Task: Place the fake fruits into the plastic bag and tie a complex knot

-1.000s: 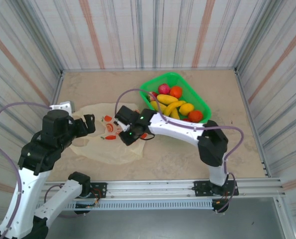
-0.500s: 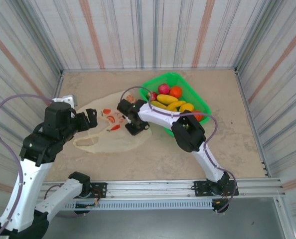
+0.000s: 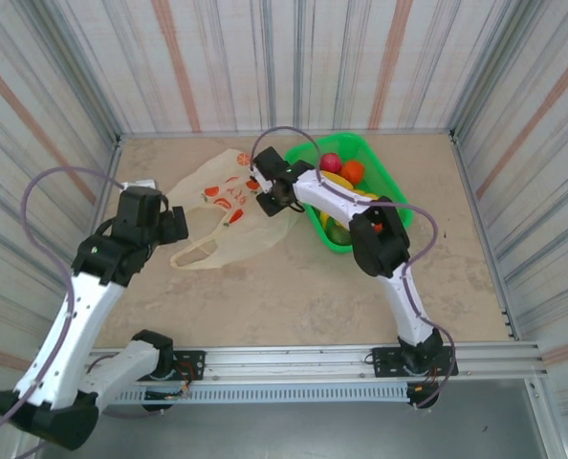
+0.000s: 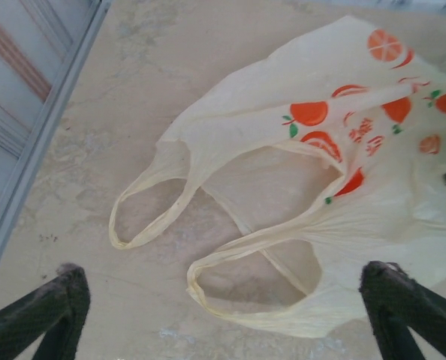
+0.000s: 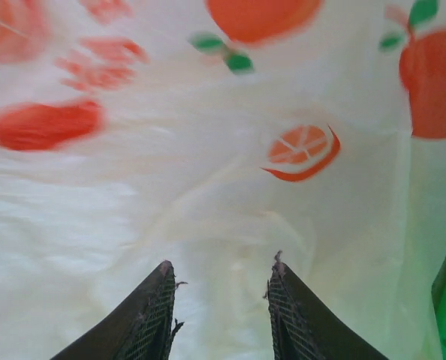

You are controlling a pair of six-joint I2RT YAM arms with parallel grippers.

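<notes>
Cream plastic bag [image 3: 236,234] at basket's [image 3: 339,243] nine o'clock, handles [image 4: 149,219] facing released left gripper [image 4: 227,268] for opening; right gripper [image 5: 221,262] parted, empty.

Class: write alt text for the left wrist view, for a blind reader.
A cream plastic bag printed with orange fruit lies on the table, its two loop handles untied. The left gripper hangs open near the handles.

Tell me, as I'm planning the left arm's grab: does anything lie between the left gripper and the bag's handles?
Nothing visible does. The open left gripper faces the plastic bag, whose two loop handles lie flat on the table just ahead of its fingers.
</notes>
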